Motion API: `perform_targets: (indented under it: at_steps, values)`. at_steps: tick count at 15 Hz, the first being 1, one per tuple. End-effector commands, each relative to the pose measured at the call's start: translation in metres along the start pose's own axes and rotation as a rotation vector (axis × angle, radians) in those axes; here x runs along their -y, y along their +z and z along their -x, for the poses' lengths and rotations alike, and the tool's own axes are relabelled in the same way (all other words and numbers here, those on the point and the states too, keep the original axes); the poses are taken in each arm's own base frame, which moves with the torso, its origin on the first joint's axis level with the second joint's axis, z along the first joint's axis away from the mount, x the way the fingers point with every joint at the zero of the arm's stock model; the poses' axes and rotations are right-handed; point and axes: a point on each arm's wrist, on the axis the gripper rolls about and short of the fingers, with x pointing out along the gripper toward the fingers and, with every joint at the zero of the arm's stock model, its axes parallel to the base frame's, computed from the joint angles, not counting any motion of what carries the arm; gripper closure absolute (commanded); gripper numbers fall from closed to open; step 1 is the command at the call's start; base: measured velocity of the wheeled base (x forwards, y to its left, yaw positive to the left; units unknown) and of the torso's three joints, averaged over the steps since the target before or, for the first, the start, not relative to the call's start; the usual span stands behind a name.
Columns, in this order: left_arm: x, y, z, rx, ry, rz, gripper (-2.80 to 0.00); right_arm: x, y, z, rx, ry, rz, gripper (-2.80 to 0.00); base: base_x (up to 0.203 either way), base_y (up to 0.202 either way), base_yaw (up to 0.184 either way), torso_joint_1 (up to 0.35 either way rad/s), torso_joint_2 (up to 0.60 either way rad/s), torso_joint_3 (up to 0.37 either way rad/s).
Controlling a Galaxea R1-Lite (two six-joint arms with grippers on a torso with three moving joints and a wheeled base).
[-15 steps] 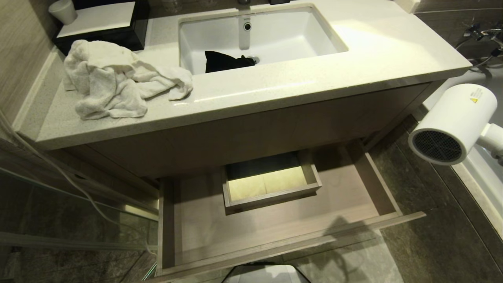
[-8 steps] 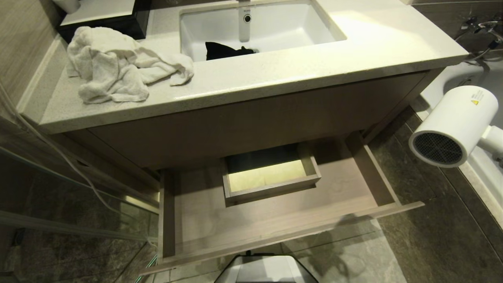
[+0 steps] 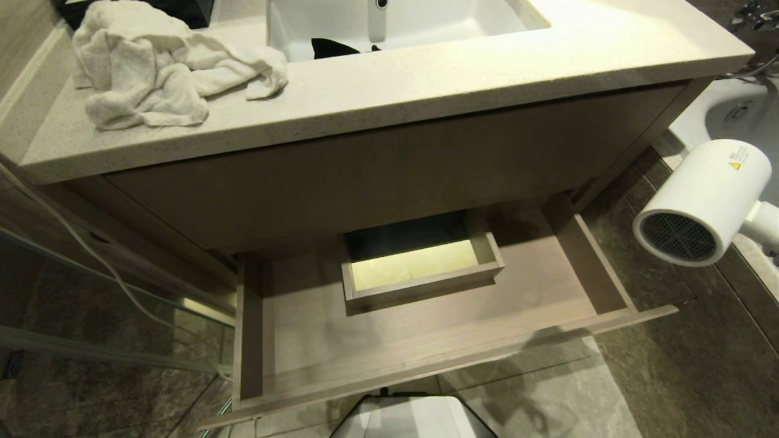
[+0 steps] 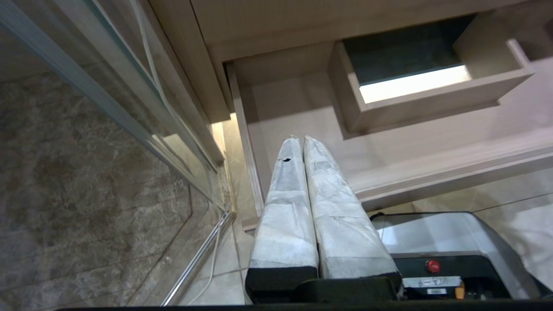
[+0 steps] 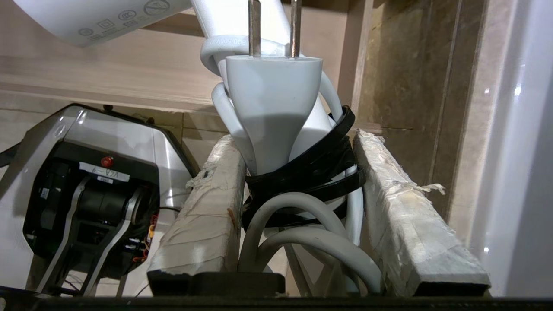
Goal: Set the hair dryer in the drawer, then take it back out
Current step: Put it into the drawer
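Hair dryer (image 3: 700, 201), grille toward drawer (image 3: 426, 347)

Setting: bathroom. Evidence: speckled stone vanity counter (image 3: 426, 79) with undermount white basin (image 3: 426, 24); crumpled white towel (image 3: 158, 61) on the counter; wood-grain drawer (image 3: 426, 359) open below; dark stone floor tiles (image 3: 700, 365); glass partition (image 4: 108, 108) alongside.

My head camera looks steeply down over the pale speckled stone surface (image 3: 426, 79) onto the wide light wood-grain drawer (image 3: 426, 340) pulled open below. My left wrist camera sits close behind its taped tool (image 4: 298, 140), facing the drawer's near left corner. My right wrist camera looks past its tool (image 5: 298, 151), very near the white hair dryer (image 5: 272, 108). All three share the drawer.
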Motion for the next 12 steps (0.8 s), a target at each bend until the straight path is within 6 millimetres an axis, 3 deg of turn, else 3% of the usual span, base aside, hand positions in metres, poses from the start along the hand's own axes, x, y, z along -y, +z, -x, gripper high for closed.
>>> perform_targets:
  at_steps: [1, 12]
  values:
    - [0.0, -0.0003, -0.0001, -0.001, 0.0, 0.0, 0.0, 0.0001, -0.0014, -0.0013, -0.007, 0.004, -0.001, 0.0, 0.0, 0.0, 0.0, -0.306, 0.54, 0.223]
    - [0.0, -0.0004, -0.0001, -0.001, 0.0, 0.0, 0.0, 0.0015, -0.0006, -0.0032, -0.003, 0.0, -0.001, 0.0, 0.0, 0.0, 0.0, -0.322, 0.5, 0.176]
